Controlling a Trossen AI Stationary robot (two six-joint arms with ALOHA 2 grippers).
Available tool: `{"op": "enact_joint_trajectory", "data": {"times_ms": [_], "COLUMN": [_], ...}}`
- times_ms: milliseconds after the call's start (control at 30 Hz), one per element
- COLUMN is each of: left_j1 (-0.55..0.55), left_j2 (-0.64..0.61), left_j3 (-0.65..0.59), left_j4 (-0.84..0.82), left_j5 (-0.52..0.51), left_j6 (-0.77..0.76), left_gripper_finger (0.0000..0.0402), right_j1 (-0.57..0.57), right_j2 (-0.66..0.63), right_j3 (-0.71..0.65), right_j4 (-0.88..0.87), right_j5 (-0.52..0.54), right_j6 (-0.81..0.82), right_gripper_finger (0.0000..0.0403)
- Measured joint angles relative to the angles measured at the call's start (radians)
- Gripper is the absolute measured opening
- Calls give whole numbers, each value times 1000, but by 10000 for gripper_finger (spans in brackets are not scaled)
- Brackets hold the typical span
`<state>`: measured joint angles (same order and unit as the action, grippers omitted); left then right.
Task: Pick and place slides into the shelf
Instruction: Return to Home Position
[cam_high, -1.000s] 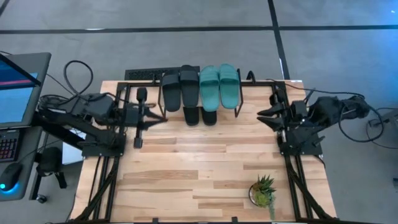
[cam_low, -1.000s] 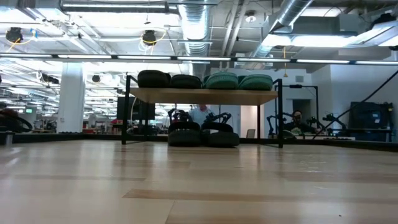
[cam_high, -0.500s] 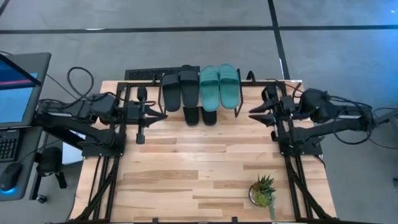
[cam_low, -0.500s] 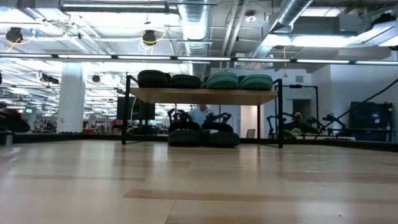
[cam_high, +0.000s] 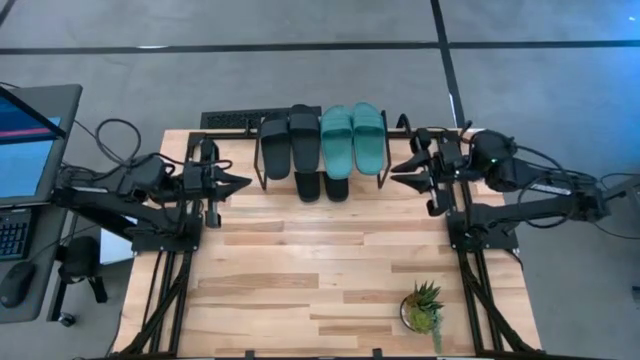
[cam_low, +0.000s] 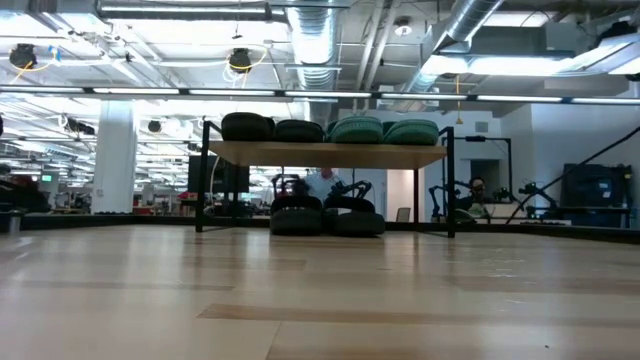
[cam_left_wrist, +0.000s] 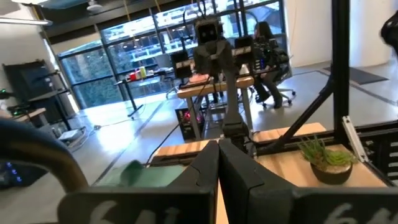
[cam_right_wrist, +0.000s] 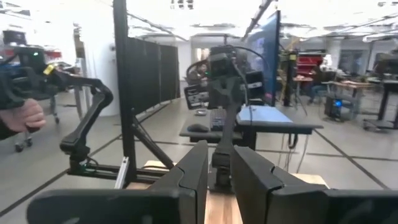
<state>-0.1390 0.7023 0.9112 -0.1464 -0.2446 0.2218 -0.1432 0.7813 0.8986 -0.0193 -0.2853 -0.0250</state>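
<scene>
Six slides (cam_high: 352, 135) are stowed: four lie side by side on the shelf (cam_low: 325, 155) and two black ones sit beneath it, so I judge that only the retreat is left. The left gripper (cam_high: 238, 183), fingers (cam_left_wrist: 202, 171) pressed together, and the right gripper (cam_high: 398, 172), fingers (cam_right_wrist: 189, 171) a narrow gap apart, flank the shelf, both empty. Draw each arm outward, clear of the shelf legs, then fold it smoothly so nothing nudges the slides.
</scene>
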Motion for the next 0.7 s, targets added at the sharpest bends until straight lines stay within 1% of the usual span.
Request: {"op": "enact_joint_trajectory", "data": {"times_ms": [100, 167, 333, 433, 567, 700], "left_j1": [0, 0, 0, 0, -1, 0], "left_j2": [-16, -27, -62, -108, -181, -238], "left_j3": [-26, -36, -70, -129, -227, -310], "left_j4": [6, 0, 8, 41, 105, 125], "left_j5": [-12, -9, -2, 18, 33, 31], "left_j6": [-2, -8, -9, -24, -67, -105], "left_gripper_finger": [0, 0, 0, 0, 0, 0], "right_j1": [-14, -22, -45, -62, -60, -47], "right_j2": [35, 55, 68, 35, -41, -85], "right_j3": [0, 0, -16, -80, -181, -241], "right_j4": [54, 81, 79, 134, 263, 260], "right_j5": [-54, -71, -106, -109, -107, -96], "right_j6": [0, 0, 6, 44, 77, 102], "right_gripper_finger": [61, 61, 61, 61, 61, 61]}}
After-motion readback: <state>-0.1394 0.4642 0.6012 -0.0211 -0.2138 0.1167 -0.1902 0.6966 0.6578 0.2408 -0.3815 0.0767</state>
